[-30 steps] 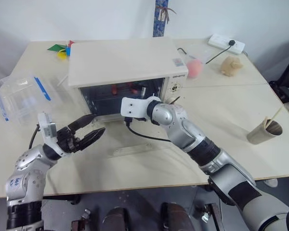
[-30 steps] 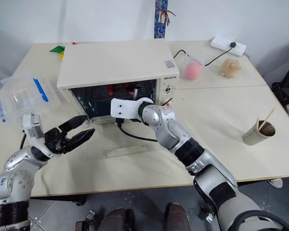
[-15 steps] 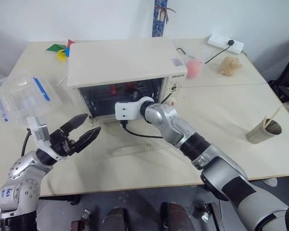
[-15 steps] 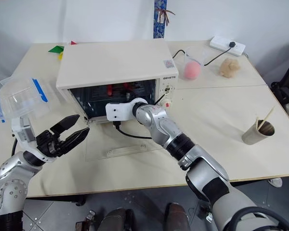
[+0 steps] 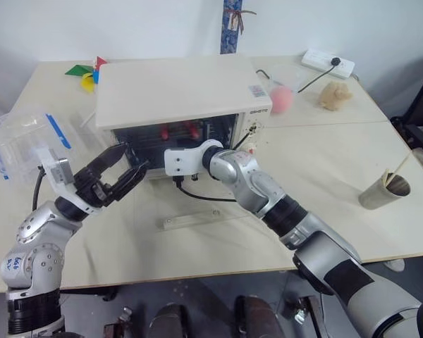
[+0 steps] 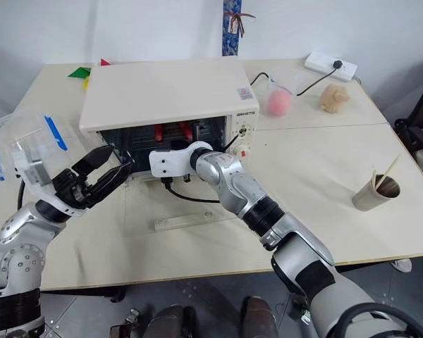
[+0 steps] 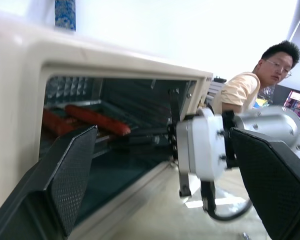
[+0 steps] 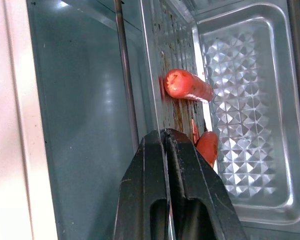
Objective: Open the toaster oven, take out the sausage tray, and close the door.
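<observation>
The cream toaster oven (image 5: 176, 88) stands open at mid-table. Its glass door (image 5: 176, 201) lies flat in front, with the handle bar (image 5: 192, 220) nearest me. Inside, the sausage tray (image 8: 172, 45) shows brown stains and carries two red sausages (image 8: 187, 85). My right gripper (image 8: 165, 135) reaches into the opening and is shut on the tray's front rim. Level with the oven's left front corner, my left gripper (image 5: 132, 160) is open and holds nothing.
A clear plastic box with blue clips (image 5: 28, 141) sits at the left edge. Right of the oven are a pink item in a clear cup (image 5: 282, 98), a plush toy (image 5: 337, 95), a power strip (image 5: 328, 65) and a metal cup with sticks (image 5: 384, 190). A person (image 7: 250, 87) sits to the right of the table.
My right gripper's fingers have closed onto the tray's rim inside the oven. The left gripper, still open, has risen towards the oven's left front corner.
</observation>
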